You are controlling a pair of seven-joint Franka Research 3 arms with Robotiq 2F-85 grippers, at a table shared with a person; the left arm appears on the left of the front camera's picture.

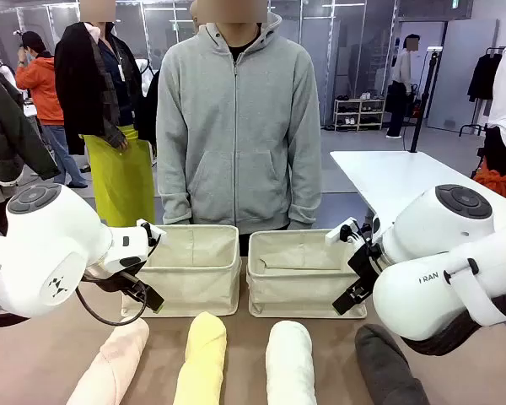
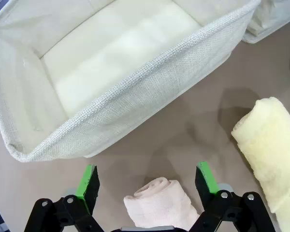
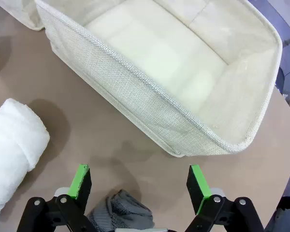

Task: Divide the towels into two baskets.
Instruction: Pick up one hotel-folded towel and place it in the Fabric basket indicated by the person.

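Near ends of towels [image 1: 204, 359] off-frame

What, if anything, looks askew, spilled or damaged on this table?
Nothing stands out. The pink towel, yellow towel, white towel and grey towel lie rolled in a row before the left basket and right basket, both upright and empty. The left gripper and right gripper are open above the outer rolls.

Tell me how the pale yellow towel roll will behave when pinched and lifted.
The pale yellow towel looks like soft, fluffy terry, so it would probably squash when pinched and sag, not stay stiff. No tie shows around the roll, so it may unwind. Lying as a cylinder on the flat table, it might roll if nudged.
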